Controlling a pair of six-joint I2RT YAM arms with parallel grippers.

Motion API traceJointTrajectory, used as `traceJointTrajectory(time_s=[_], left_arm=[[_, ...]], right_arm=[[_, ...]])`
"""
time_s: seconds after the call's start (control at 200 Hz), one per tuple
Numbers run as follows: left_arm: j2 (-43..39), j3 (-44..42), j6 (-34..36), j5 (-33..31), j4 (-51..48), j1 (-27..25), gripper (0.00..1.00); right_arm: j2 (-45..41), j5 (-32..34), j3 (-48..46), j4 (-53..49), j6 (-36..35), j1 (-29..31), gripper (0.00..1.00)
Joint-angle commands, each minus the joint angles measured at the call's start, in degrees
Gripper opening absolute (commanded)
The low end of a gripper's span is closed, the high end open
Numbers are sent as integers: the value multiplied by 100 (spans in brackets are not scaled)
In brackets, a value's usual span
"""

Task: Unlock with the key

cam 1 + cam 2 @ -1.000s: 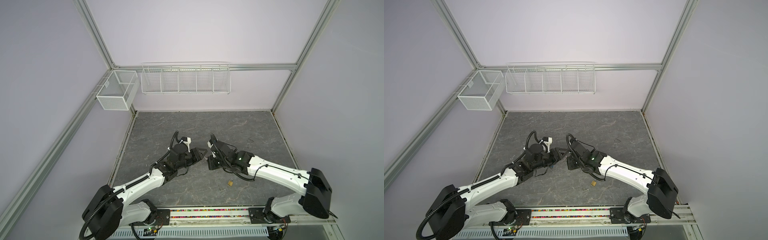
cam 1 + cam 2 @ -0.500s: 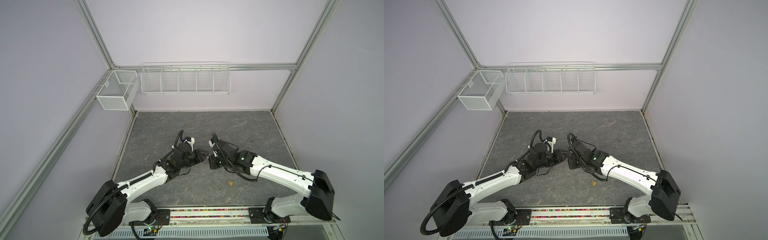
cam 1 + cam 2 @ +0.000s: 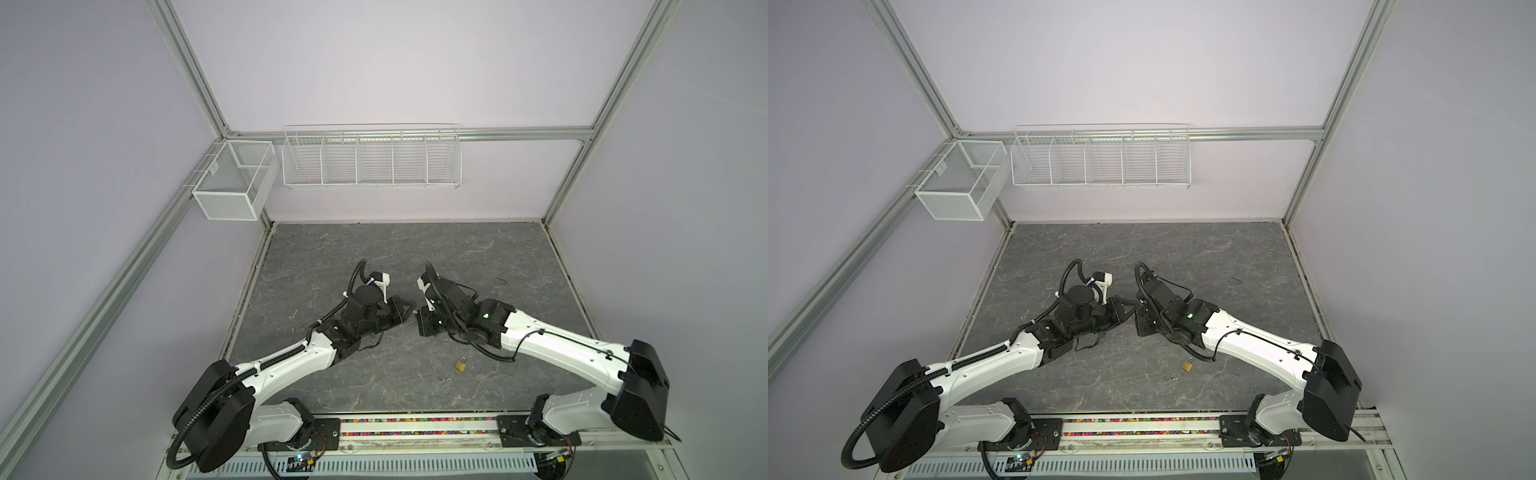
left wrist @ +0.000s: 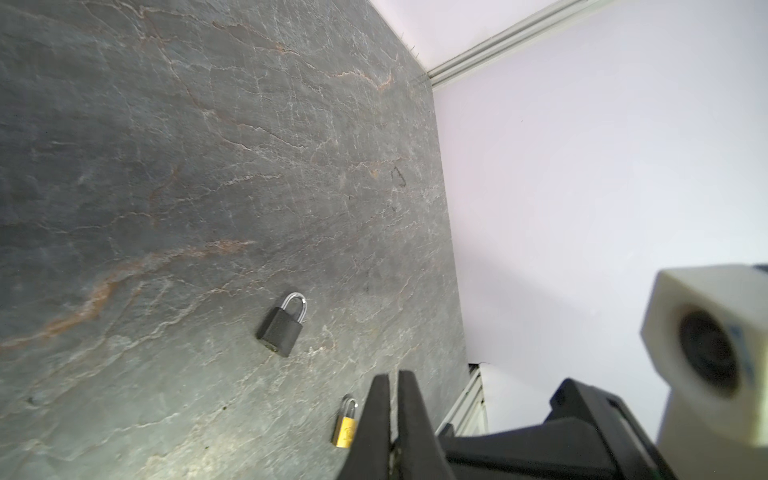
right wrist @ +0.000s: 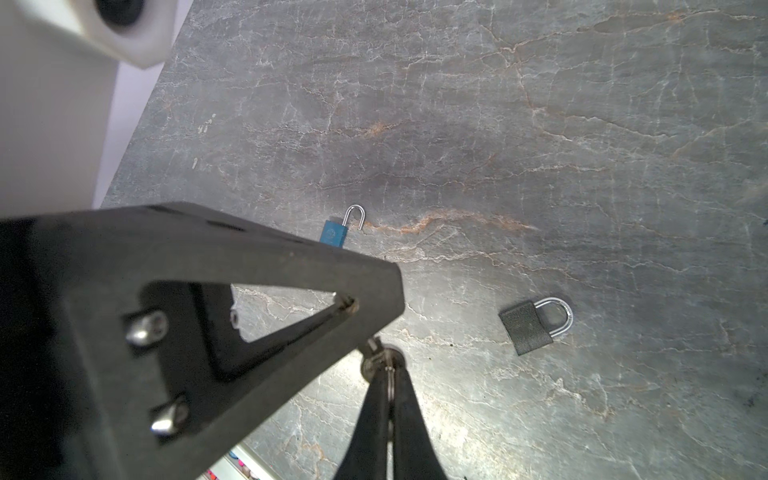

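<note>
right gripper [image 5: 390, 374] is clamped on the key [image 5: 371, 348], held above the slate table [image 5: 540, 124]; left gripper [image 4: 393, 376], jaws together, sits just beside it. black padlock [image 5: 525, 328] lies nearby.

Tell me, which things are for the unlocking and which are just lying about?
For the job: key in the right hand; black padlock; brass padlock; blue padlock, shackle already open.
Lying about: wire rack; mesh basket, both on the walls.
</note>
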Motion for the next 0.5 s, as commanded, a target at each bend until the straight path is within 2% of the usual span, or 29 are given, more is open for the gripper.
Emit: traceJointTrajectory(time_s=[0.0,0.055,0.12,0.22,0.295,0.415,0.495], left_arm=[[36,-76,-31,-125,14,-21,1],[24,-56,-13,-193,-76,-21,0],[15,-1,50,-207,-67,-20,0],[-2,203,323,-219,-141,-16,0],[-47,308,578,-255,39,-20,0],[-176,459,1132,-91,534,-11,0],[-238,621,1505,90,697,-12,0]], right_arm=[[-40,-6,91,-18,-81,-27,6],[-45,-6,103,-29,-100,-28,7],[-148,-24,36,32,-125,-37,11],[-446,-167,-110,119,-182,-141,34],[-831,-442,-321,295,-234,-309,48],[-1500,-1540,-657,638,-384,-866,63],[-1847,-2659,-906,1065,-422,-1319,67]])
